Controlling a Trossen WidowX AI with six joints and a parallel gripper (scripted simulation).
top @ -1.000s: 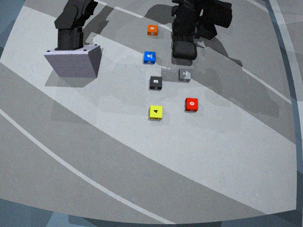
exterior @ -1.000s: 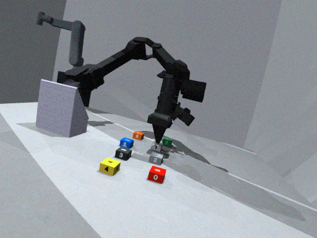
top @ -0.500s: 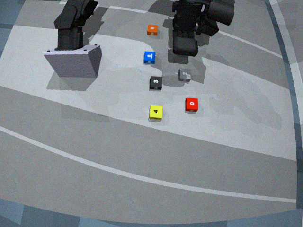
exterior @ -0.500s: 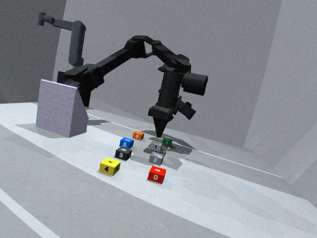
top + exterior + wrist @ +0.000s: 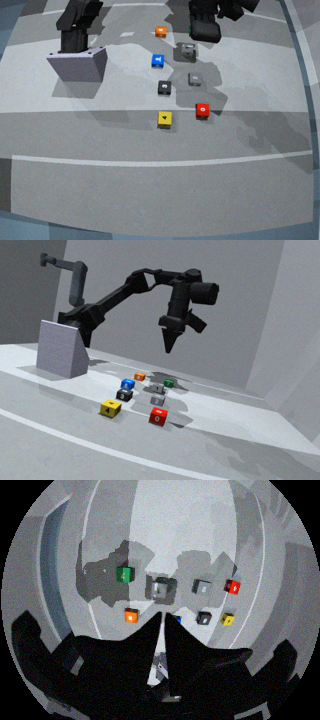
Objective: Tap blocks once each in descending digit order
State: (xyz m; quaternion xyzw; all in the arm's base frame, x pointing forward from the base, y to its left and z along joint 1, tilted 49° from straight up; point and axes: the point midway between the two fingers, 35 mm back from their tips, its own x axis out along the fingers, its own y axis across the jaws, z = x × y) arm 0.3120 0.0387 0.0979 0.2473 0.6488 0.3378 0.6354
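Eight blocks in play, left to right across the exterior view, clock face over the group! Yellow 4 [image 5: 164,119] [image 5: 110,408] [image 5: 228,620] sits at eight, black 3 [image 5: 164,87] [image 5: 124,395] [image 5: 204,618] at nine, blue 6 [image 5: 157,61] [image 5: 127,384] [image 5: 177,619] at ten, orange 8 [image 5: 161,31] [image 5: 139,376] [image 5: 131,615] at twelve. Pale grey 1 [image 5: 187,49] [image 5: 157,388] [image 5: 160,588] takes two, grey 2 [image 5: 194,79] [image 5: 157,399] [image 5: 202,587] four, red 0 [image 5: 202,110] [image 5: 158,416] [image 5: 232,586] five. And the gripper [image 5: 205,32] [image 5: 168,352] [image 5: 163,615]? Tips together, nothing between them, hanging well clear above! Farthest right, green 7 [image 5: 190,30] [image 5: 168,383] [image 5: 124,574], out beyond the 1 at two. They look stiff and light, likely to skid if clipped sideways (no grasp wanted, folks). Best contact: centre of the top face, straight down, feather-soft, straight up; an off-centre press could tip or slide one.
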